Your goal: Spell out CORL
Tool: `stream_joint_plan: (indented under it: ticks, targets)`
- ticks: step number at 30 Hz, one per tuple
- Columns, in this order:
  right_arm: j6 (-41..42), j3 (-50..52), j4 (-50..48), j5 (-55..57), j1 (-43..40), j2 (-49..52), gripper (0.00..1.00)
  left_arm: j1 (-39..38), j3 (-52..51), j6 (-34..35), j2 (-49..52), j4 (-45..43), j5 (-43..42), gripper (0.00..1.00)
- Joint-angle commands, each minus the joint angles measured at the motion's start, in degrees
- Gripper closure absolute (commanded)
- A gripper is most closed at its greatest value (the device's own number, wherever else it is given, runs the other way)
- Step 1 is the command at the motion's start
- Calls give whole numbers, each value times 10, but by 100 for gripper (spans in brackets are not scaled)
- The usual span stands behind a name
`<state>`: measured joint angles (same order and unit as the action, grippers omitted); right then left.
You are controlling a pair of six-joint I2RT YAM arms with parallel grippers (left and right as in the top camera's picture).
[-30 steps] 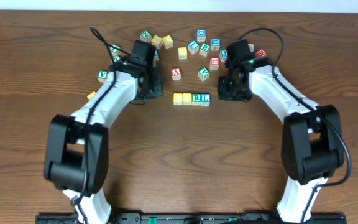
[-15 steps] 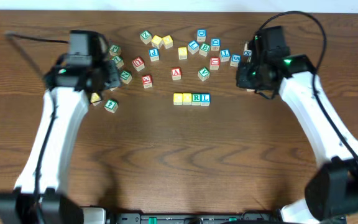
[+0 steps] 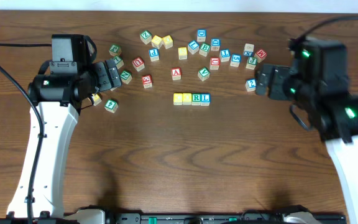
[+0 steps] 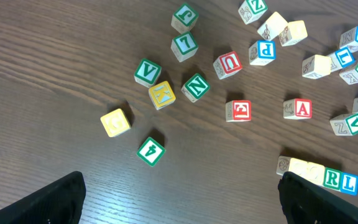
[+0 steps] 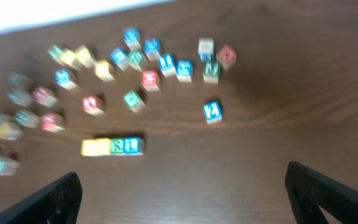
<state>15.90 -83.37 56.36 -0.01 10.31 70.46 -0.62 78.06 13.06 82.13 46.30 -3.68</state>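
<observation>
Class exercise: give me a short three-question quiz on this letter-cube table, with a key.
1. True or false: the left gripper holds a cube.
2. Which cube ends the four-cube row on the right? A) green R B) blue L C) red U
3. Does the red A cube touch that row?
Key: 1 false, its jaws stand open and empty. 2 B. 3 No, it lies apart.

surface [image 3: 185, 162]: showing dark wood grain, faintly sheening
CORL cubes [image 3: 191, 98]: looking like painted wood, matt
arm shells [image 3: 42, 149]: appearing smooth white plastic
</observation>
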Motion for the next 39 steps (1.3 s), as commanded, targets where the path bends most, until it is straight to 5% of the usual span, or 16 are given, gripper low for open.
stream_joint_plan:
  ticks: [1,26,31,39]
  targets:
    - [-1,-10,3,-6,2,-45,1,2,13,-6,2,2,5,3]
    - [-53,3,54,23,2,-134,1,2,13,-6,3,2,5,2]
    - [-72,104,-80,26,-13,-184,1,2,13,-6,3,2,5,2]
    - [-94,408,-371,-13,-78,-365,1,2,13,-6,3,2,5,2]
